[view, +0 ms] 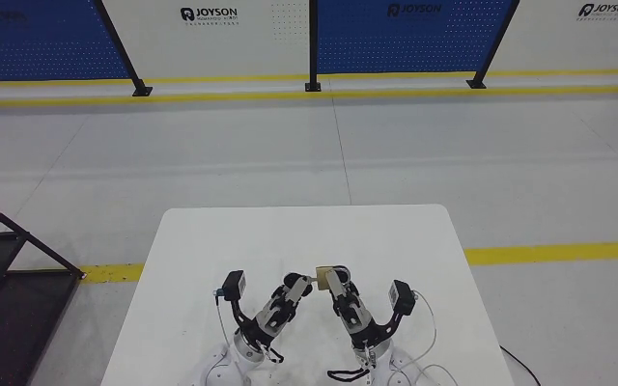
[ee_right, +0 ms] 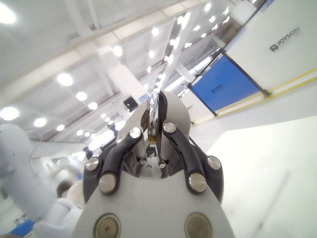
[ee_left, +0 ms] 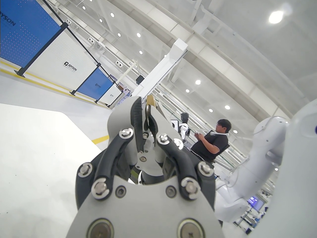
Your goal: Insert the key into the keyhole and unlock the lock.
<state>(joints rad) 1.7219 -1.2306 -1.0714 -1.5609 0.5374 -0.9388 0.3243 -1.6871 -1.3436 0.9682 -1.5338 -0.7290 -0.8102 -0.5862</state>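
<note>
White table point(view: 290, 232), arms over its near edge. Right gripper point(view: 334, 283) is clamped on the lock point(ee_right: 154, 116) (chrome shackle, brass body). Left gripper point(view: 298, 284) pinches the key point(ee_left: 147, 113), tip by the lock; can't tell if it's seated. Best approach is probably to hold the lock still, push the key straight in, then twist.

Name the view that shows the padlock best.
Right wrist view: the brass padlock with silver shackle is close up, clamped in the right gripper. Top view shows a small brass spot; left wrist view, a brass corner beyond the left gripper.
</note>
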